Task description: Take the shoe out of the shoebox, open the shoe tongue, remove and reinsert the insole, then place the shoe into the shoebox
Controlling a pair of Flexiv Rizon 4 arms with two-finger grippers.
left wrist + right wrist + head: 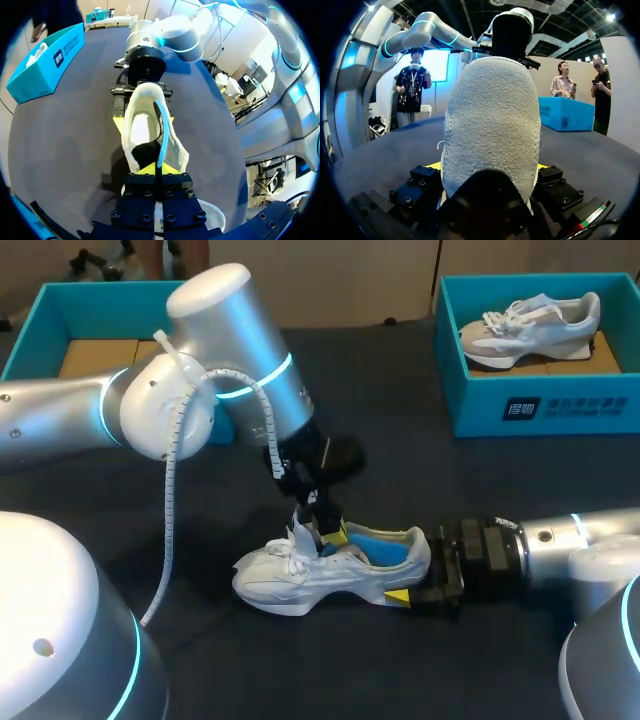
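A white shoe [300,580] lies on its sole on the dark table, toe toward my left side. Its blue insole [385,545] shows inside the opening. My left gripper [328,532] comes down from above into the shoe's mouth. In the left wrist view it [158,172] is shut on the thin blue-edged insole [161,135], which stands on edge inside the shoe [142,125]. My right gripper [415,588] is level with the table, its fingers on both sides of the heel. The heel [492,115] fills the right wrist view, with the right gripper [487,166] shut on it.
A teal shoebox [540,410] at the back right holds another light shoe [530,325]. A second teal box [40,320] with a cardboard-coloured inside stands at the back left, partly behind my left arm. Bare dark table lies in front of the shoe.
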